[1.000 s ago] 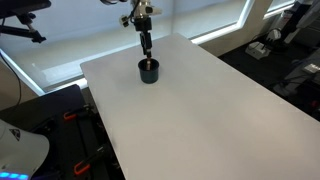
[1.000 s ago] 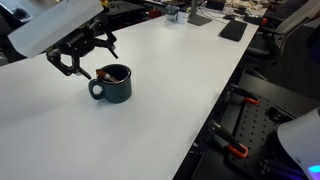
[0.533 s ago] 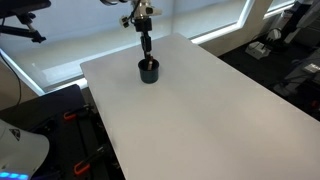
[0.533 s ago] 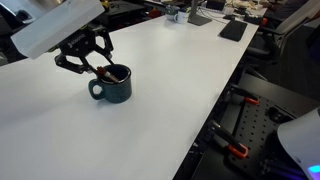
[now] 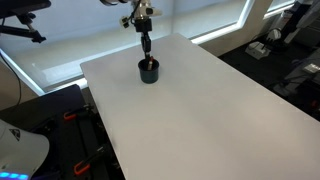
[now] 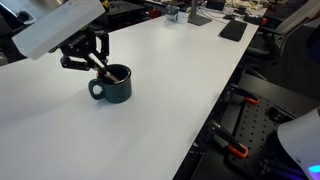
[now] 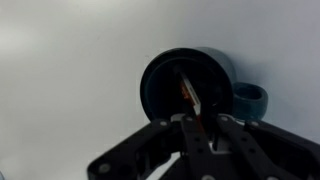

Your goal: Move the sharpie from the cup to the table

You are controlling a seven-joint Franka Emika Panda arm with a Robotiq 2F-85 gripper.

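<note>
Surface: white table (image 6: 190, 75) under me, with the black cup (image 6: 118, 88) standing on it.
Arm pose: my claw (image 6: 97, 64) points down at the cup's mouth.
Claw: fingers drawn in, pinching the sharpie (image 7: 190, 96).
Sharpie: between my fingertips, lower end inside the cup beneath me.

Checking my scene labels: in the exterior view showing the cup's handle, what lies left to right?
cup → black flat pad → white rounded body at the lower right. The end effector overlaps the cup, so it is left out.
</note>
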